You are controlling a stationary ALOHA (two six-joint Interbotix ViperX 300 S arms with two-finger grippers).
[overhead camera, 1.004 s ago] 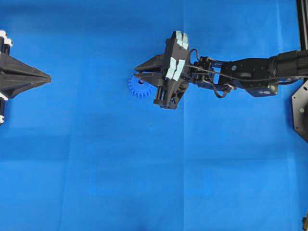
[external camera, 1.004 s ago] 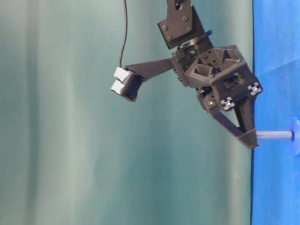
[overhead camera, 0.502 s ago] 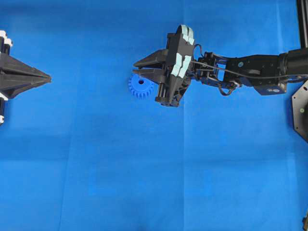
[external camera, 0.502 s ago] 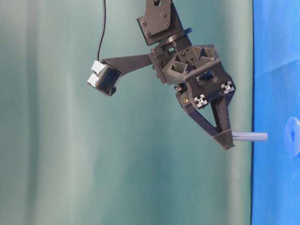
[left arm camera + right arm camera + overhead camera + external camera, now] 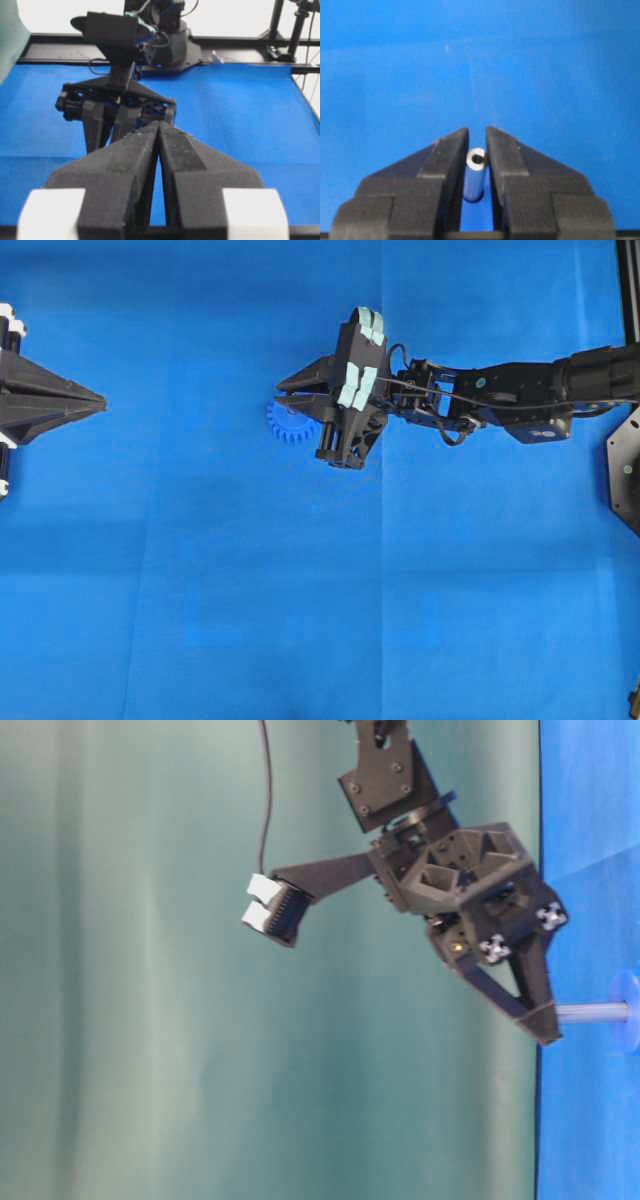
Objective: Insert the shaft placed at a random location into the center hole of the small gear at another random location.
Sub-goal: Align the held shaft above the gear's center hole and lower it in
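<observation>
My right gripper is shut on the shaft, a small silvery pin standing between its fingers. In the table-level view the shaft reaches from the gripper to the middle of the small blue gear. I cannot tell how deep it sits. From overhead the gear lies on the blue cloth, half hidden under the gripper, and the center hole is hidden. My left gripper is shut and empty at the far left, and it also shows in the left wrist view.
The blue cloth covers the whole table. The right arm stretches in from the right edge. A black frame stands at the right. The left wrist view shows the right gripper's body ahead.
One second ago the shaft met the gear. Half a second ago my right gripper had lifted it clear. Now it is back down with the shaft at the gear's middle. The left arm is still.
</observation>
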